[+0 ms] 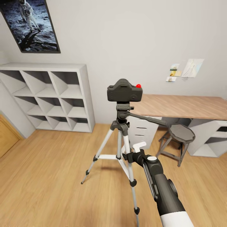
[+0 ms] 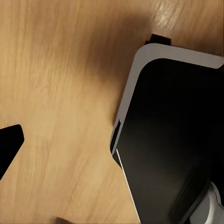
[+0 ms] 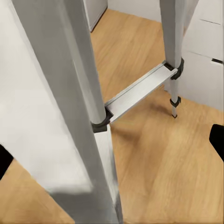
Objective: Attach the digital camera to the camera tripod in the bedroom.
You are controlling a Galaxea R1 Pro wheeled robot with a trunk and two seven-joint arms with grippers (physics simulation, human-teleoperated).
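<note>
The digital camera (image 1: 124,90), black and boxy with a red button (image 1: 138,85), sits upright on the dark grey pan head of the camera tripod (image 1: 121,126) in the middle of the bedroom floor. The long black handle points right toward the desk. My right gripper (image 1: 134,150) is low beside the tripod's centre column, at the height of the leg braces, and it is open. In the right wrist view a silver leg (image 3: 88,93) stands very close between the spread black fingertips (image 3: 217,140). One left fingertip (image 2: 9,142) hangs over the plank floor.
A grey metal stool (image 1: 179,134) stands right of the tripod, under the wood-topped desk (image 1: 189,105) with white drawers (image 1: 143,129). The white cube shelf (image 1: 50,94) stands against the back wall, at its left end, under the astronaut poster (image 1: 31,22). My dark base (image 2: 172,130) lies under the left wrist.
</note>
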